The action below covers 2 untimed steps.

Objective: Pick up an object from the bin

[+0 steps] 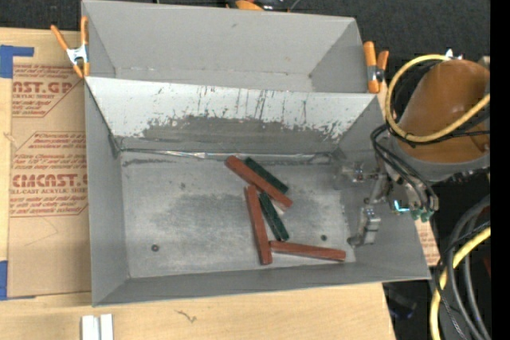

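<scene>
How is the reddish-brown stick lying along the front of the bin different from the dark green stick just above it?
The reddish-brown stick is longer; the dark green stick is shorter. The reddish-brown stick lies almost level across the view, its right end near the gripper; the dark green stick slants steeply, farther from it. Both are slim straight bars lying on the bin floor.

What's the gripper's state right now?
Gripper: cannot be told; it is at the right side of the bin, just right of a red-brown stick.
</scene>
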Motion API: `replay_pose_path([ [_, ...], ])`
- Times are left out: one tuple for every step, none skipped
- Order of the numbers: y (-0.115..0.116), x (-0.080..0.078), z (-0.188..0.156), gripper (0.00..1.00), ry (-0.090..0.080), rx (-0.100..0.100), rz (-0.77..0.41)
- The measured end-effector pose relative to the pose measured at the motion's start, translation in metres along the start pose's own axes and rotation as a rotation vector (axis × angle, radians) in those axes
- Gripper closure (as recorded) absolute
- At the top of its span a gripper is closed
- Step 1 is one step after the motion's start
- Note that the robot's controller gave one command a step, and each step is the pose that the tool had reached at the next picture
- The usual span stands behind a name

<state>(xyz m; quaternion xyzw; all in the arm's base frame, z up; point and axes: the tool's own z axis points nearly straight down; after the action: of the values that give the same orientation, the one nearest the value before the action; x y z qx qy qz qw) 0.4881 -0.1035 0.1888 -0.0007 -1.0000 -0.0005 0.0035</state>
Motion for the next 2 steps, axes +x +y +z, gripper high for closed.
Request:
replay_pose_path([
  [0.044,-0.034,0.118,0.00,-0.007,0.002,-0.437],
  [0.106,-0.104,0.071,0.00,-0.020,0.001,-0.430],
])
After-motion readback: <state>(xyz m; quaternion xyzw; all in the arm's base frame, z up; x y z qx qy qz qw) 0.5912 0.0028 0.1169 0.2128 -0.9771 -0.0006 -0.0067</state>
